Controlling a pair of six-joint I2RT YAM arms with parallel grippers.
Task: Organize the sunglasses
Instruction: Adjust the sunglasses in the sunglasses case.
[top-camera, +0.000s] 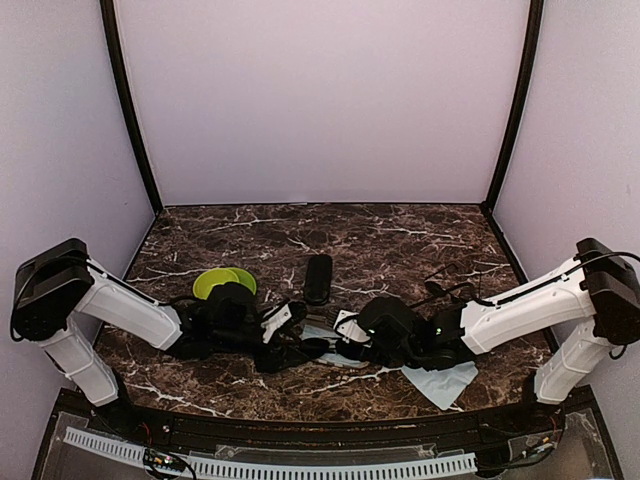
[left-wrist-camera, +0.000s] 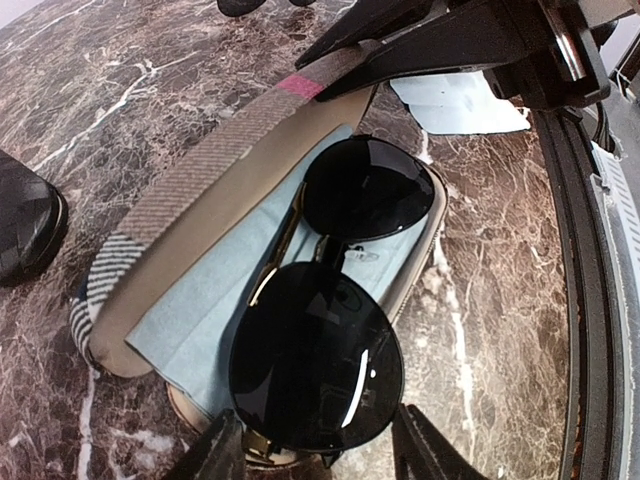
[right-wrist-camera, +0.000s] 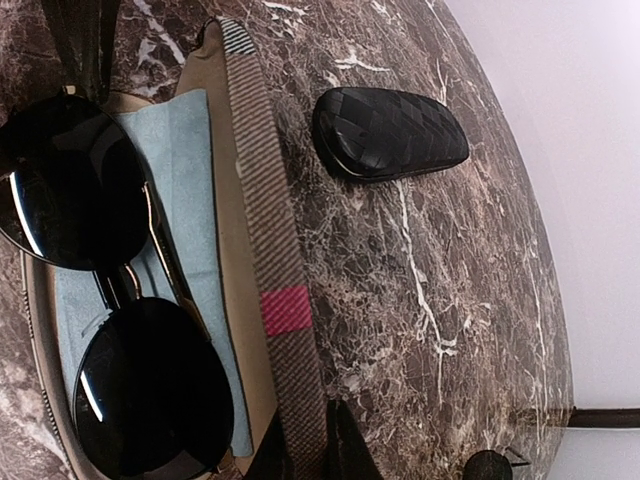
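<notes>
A pair of sunglasses (left-wrist-camera: 330, 340) with dark lenses and a thin frame lies in an open brown striped case (left-wrist-camera: 200, 170), on the light blue cloth (left-wrist-camera: 190, 320) that lines it. My left gripper (left-wrist-camera: 320, 450) is low over the case's near end. Its jaws are open and straddle the nearer lens closely, one finger on each side. My right gripper (right-wrist-camera: 305, 450) is shut on the edge of the raised striped lid (right-wrist-camera: 265, 230) and holds it up. The right wrist view shows the same sunglasses (right-wrist-camera: 70, 190) from the other end. Both grippers meet at the table's front centre (top-camera: 320, 340).
A closed black quilted case (top-camera: 318, 277) lies behind the open one, also seen in the right wrist view (right-wrist-camera: 390, 133). A yellow-green round object (top-camera: 215, 283) sits at the left. A loose light blue cloth (top-camera: 440, 383) lies front right. The table's front edge (left-wrist-camera: 580, 300) runs close by.
</notes>
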